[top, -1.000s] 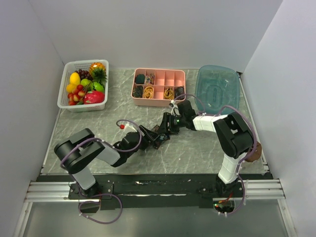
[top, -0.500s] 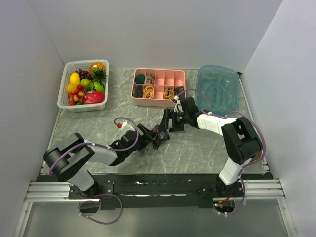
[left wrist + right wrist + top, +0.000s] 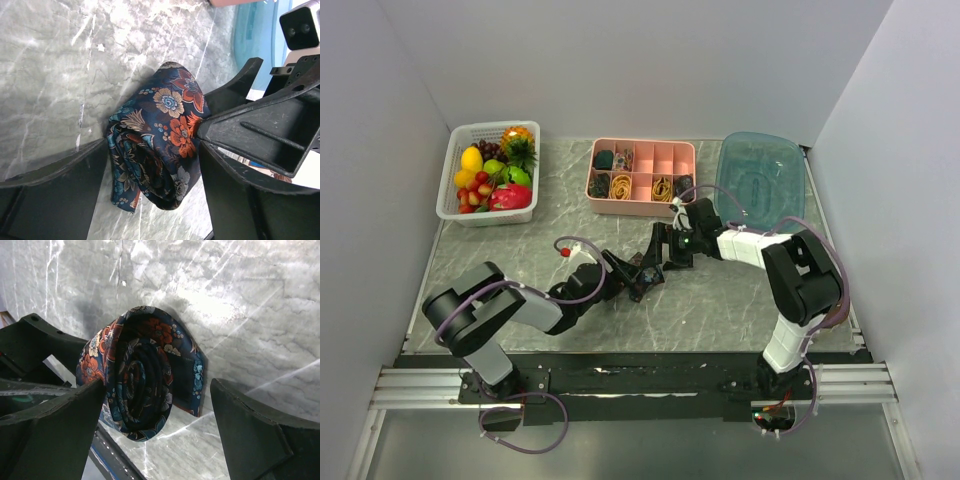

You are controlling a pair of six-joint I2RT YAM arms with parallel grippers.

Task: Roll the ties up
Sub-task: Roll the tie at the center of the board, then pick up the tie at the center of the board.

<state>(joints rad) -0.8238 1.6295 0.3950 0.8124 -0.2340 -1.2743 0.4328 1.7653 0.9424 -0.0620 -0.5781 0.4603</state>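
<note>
The rolled tie [image 3: 152,135] lies on its side on the marble bench [image 3: 720,300], near the middle and on the near side of the pink divided tray [image 3: 640,207]. The left claw [image 3: 153,150] stands wide with a finger against each side of the roll; whether it presses cannot be told. The right claw [image 3: 159,385] reaches in from the right, spread apart. One of its fingers touches the coil, and the other stands clear of the loose flap.

Overhead looks down; both wrist views closely share the tie [image 3: 160,145].
</note>
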